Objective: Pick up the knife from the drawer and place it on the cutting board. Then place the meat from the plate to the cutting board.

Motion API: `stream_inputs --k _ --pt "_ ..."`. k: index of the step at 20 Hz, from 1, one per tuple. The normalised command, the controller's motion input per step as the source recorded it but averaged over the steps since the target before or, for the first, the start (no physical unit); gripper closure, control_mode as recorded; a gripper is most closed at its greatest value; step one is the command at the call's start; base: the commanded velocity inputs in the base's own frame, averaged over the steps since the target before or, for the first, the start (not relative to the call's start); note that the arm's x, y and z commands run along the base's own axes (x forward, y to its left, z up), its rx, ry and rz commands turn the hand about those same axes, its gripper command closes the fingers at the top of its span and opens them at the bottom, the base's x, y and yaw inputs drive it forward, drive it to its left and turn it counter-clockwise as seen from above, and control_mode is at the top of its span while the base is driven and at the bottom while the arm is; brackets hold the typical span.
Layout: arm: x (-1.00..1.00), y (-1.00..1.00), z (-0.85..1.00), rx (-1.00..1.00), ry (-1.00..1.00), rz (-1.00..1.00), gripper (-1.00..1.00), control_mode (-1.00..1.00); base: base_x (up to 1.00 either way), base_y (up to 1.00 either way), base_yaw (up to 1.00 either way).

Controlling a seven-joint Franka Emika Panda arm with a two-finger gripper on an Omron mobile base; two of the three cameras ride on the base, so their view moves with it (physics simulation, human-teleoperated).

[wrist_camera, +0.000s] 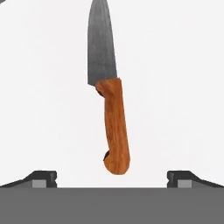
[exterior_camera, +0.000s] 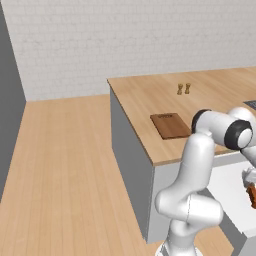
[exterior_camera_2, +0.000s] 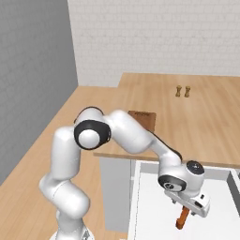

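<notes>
The drawer (exterior_camera_2: 152, 197) stands pulled out below the counter edge, its white floor showing. On that floor lies the knife (wrist_camera: 116, 127), orange-brown handle toward me and grey blade pointing away; its handle (exterior_camera_2: 183, 219) also shows under the hand. My gripper (wrist_camera: 111, 178) hangs open just above the handle's end, with one fingertip (wrist_camera: 41, 177) far out on each side and nothing between them. From the right base view the gripper (exterior_camera_2: 196, 207) reaches down into the drawer. The dark brown cutting board (exterior_camera: 171, 125) (exterior_camera_2: 143, 119) lies on the counter near its edge. The plate and meat are out of view.
The wooden counter (exterior_camera: 150, 95) carries two small wooden shakers (exterior_camera: 183, 89) (exterior_camera_2: 183, 91) behind the board. A dark patch (exterior_camera: 251, 104) sits at the counter's right edge. Wooden floor spreads to the left, ending at a grey wall (exterior_camera_2: 33, 70).
</notes>
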Motion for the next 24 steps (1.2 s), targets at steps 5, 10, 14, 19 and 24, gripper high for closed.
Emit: stream_inputs --k 5,10,14,19,24 --pt "0.0 0.01 -0.11 0.0 -0.03 0.0 -1.0 -1.0 0.0 0.0 0.0" --pt "0.0 0.0 -0.37 0.0 -0.02 0.0 -1.0 -1.0 0.0 0.0 0.0" --pt "0.0 0.0 -0.4 0.0 -0.03 0.0 -1.0 -1.0 0.0 0.0 0.0" --pt "0.0 0.0 -0.35 -0.03 -0.01 0.0 -1.0 -1.0 0.0 0.0 0.0" --pt "0.0 0.0 -0.24 -0.01 0.0 0.0 -1.0 -1.0 0.0 0.0 0.0"
